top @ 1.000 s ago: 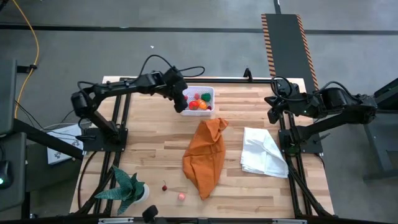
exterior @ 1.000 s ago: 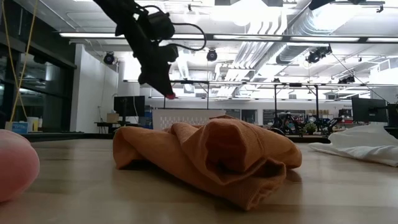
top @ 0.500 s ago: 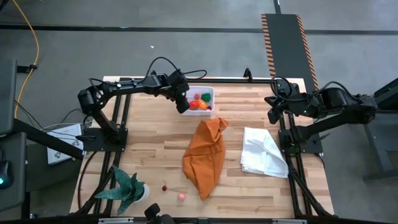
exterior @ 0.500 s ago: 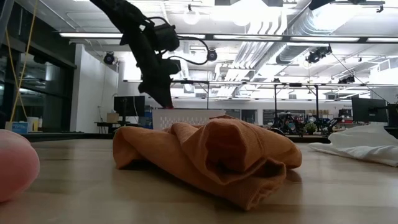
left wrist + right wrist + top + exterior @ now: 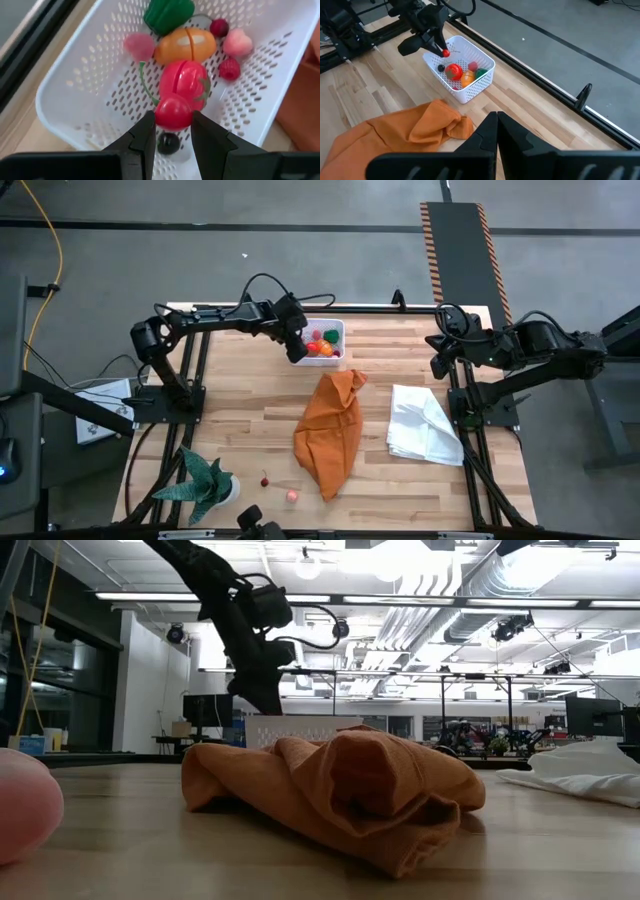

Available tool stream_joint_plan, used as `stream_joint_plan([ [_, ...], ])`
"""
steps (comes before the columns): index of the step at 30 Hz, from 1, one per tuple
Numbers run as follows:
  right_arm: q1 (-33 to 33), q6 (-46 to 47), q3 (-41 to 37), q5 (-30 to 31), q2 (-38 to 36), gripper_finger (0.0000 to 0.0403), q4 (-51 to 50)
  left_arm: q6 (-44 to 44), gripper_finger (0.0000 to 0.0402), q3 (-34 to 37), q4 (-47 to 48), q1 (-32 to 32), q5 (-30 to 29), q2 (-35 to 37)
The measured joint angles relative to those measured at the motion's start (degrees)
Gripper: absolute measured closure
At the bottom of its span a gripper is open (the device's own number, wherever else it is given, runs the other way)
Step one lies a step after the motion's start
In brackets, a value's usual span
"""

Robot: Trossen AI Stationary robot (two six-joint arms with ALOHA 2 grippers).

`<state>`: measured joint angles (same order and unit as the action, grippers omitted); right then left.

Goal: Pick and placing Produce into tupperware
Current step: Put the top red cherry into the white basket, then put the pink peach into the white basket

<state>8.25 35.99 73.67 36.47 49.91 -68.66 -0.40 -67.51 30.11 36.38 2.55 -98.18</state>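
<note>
Left gripper (image 5: 171, 131) clamped on a red fruit (image 5: 173, 112), hanging just over the tub's (image 5: 335, 330) left end at the table's far edge, so we're mid-placement; next: part the fingers and drop it in; right gripper (image 5: 496, 134) parked shut, far right.

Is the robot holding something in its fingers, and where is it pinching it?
Yes. The left gripper pinches a small red ball-shaped fruit by its two sides, over the white tub. The right gripper is shut and holds nothing.
</note>
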Motion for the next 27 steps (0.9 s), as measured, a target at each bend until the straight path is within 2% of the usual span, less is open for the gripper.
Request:
stream_joint_plan([
  [18,0.00,0.00,0.00,0.00,0.02,0.0402,0.04,0.78,0.0304,-0.04,-0.25,-0.02,-0.22,-0.47],
  [27,-0.02,0.00,0.00,0.00,0.02,0.0402,0.04,0.76,0.0246,-0.04,-0.31,-0.02,-0.22,-0.45],
])
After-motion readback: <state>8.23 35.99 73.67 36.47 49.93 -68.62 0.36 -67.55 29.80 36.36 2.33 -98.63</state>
